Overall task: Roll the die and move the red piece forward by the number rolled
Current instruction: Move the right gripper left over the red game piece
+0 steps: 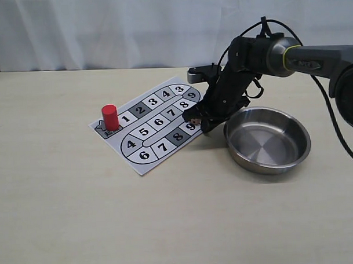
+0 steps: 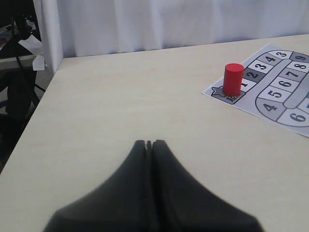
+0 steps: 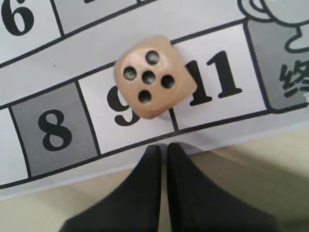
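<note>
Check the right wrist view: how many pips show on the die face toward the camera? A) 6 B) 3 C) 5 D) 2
C: the die shows five dark pips on that face, four at the corners and one in the centre.

The right arm (image 1: 290, 57) was seen stretched in from the right of the exterior view, its forearm held roughly level and its wrist (image 1: 243, 54) bent steeply down and to the left. The right gripper (image 1: 194, 117) was carried low at the end of that bend, pointed downward. In the right wrist view its two dark fingers (image 3: 140, 193) were drawn almost together, with only a thin slit left between the tips. The left gripper (image 2: 149, 143) was held with its fingers pressed together, only a fine seam being shown.
</note>
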Available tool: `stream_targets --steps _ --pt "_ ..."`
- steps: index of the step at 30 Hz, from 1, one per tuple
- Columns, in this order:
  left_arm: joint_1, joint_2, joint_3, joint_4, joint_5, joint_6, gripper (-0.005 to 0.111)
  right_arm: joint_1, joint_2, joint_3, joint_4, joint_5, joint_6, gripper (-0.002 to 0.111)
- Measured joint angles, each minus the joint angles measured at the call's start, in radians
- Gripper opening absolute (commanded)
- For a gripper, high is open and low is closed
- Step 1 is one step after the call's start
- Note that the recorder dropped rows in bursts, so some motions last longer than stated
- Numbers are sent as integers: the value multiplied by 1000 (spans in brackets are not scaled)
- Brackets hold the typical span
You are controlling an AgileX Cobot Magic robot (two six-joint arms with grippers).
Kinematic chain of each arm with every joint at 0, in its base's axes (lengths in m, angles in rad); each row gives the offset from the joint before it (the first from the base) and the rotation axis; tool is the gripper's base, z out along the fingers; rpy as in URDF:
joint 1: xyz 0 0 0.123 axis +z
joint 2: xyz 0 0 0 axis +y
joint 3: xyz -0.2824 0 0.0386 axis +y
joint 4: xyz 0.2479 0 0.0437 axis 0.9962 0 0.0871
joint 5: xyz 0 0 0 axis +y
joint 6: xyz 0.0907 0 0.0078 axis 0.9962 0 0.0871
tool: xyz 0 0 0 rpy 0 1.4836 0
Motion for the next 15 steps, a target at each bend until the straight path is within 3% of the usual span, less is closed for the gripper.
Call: stream_targets --steps 9,12,15 --pt "0 0 0 0 0 0 0 44 -95 -2 2 -18 -54 7" --pt "0 0 0 0 0 0 0 80 -111 -4 4 -54 -61 20" --pt "0 0 0 0 0 0 0 120 -113 -4 12 -104 -68 43"
